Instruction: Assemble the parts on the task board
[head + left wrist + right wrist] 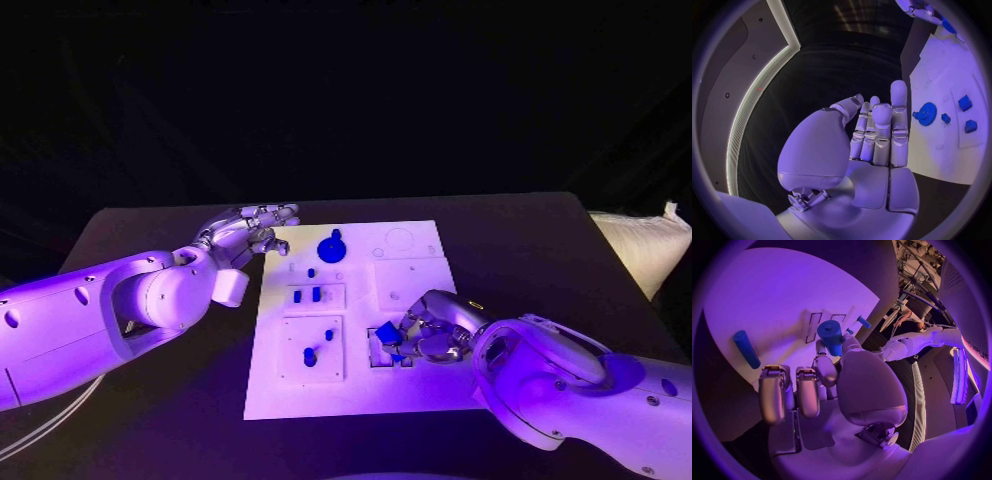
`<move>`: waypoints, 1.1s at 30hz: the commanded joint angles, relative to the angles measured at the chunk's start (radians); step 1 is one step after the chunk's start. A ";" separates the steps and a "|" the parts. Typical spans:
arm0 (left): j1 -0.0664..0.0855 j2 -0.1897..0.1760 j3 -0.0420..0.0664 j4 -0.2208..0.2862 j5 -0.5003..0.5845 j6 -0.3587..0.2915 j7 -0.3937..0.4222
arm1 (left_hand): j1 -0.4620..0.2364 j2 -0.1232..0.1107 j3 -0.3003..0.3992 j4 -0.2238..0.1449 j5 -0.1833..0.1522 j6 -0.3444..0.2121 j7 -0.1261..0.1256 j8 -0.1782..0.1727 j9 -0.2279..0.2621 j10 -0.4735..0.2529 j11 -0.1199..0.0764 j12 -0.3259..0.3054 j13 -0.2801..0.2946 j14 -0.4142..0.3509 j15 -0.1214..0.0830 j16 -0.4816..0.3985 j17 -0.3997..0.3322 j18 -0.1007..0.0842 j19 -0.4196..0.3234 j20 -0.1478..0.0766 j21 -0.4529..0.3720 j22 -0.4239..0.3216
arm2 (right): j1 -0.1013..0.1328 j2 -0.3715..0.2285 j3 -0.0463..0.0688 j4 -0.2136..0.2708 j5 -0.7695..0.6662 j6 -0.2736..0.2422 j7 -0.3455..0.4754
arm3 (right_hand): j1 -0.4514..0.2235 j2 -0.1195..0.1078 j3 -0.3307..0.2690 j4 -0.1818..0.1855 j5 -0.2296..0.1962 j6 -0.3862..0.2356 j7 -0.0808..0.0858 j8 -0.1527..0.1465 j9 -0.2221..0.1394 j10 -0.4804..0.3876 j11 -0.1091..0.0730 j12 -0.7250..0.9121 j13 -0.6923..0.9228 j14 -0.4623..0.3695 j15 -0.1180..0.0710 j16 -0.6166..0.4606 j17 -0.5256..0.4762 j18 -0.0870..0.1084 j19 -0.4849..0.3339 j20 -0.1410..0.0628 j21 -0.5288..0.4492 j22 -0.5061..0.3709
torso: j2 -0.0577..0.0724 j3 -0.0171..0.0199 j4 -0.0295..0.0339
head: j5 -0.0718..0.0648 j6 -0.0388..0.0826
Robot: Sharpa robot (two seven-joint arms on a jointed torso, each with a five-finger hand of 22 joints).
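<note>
The white task board [361, 390] lies in the middle of the table. My right hand [428, 335] hovers over its near right part and pinches a blue cylindrical part [831, 336] between thumb and finger; the same part [388, 335] shows at the hand's left side. My left hand [254, 230] floats at the board's far left corner with fingers slightly curled and close together, holding nothing; its palm [873, 150] faces the camera. A blue gear [332, 247] stands on the board's far left area, just right of that hand. Small blue pegs [307, 295] stand in a square block.
Another blue peg [310, 355] sits in the near left block. A long blue peg [746, 348] lies flat on the board near my right hand. A pale cushion-like object [642, 245] lies off the table's right edge. Black table [519, 240] surrounds the board.
</note>
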 commanded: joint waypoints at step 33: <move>0.000 0.001 0.000 0.007 -0.003 0.024 0.003 | -0.002 0.004 -0.004 -0.005 0.002 -0.012 0.001 0.006 -0.001 -0.011 0.003 0.005 0.001 -0.007 -0.001 -0.002 -0.004 0.011 0.003 0.002 -0.007 -0.002 | 0.000 0.030 0.000 -0.026 -0.087 0.034 -0.019 | -0.291 -0.060 -0.148 0.024 -0.238 0.038 -0.024 0.013 0.098 0.025 -0.032 0.016 0.265 0.092 -0.013 -0.011 0.196 -0.012 0.051 -0.015 -0.011 0.140 | 0.000 0.0010 -0.0014 | 0.000 0.002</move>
